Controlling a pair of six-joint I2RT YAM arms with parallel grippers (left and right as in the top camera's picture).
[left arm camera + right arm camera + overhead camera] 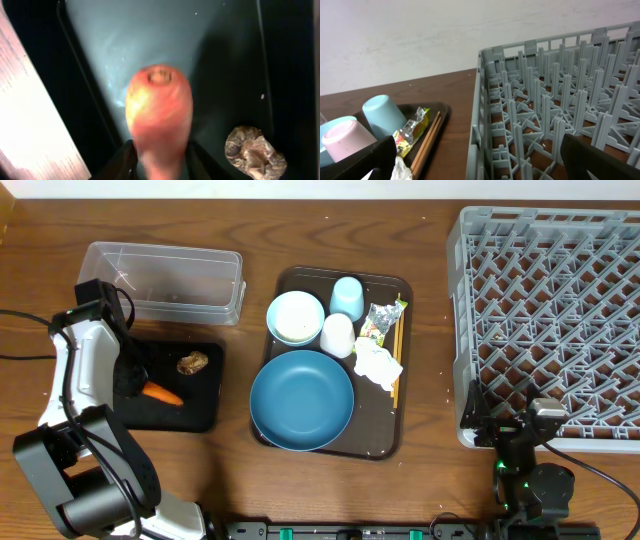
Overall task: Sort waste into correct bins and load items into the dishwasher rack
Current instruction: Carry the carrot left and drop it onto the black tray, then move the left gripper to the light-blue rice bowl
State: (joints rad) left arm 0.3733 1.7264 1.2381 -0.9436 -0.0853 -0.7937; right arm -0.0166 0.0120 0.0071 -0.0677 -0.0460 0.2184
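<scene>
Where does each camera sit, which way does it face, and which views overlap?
Overhead: above the table, straight down on black tray, tub, brown tray, rack; left arm and right arm at the bottom.
Left wrist: on the left arm, aimed down into the black tray; carrot close up between its fingers.
Right wrist: low on the right arm, facing over the rack's near corner; its open fingers at the bottom corners.
Shared: overhead and left wrist both show carrot and lump; overhead and right wrist, rack and blue cup.

Site: robot test bench. Surface: brown wooden table [430, 380] against plain white wall [420, 30]; grey plastic lattice rack [545, 300] at its right edge.
</scene>
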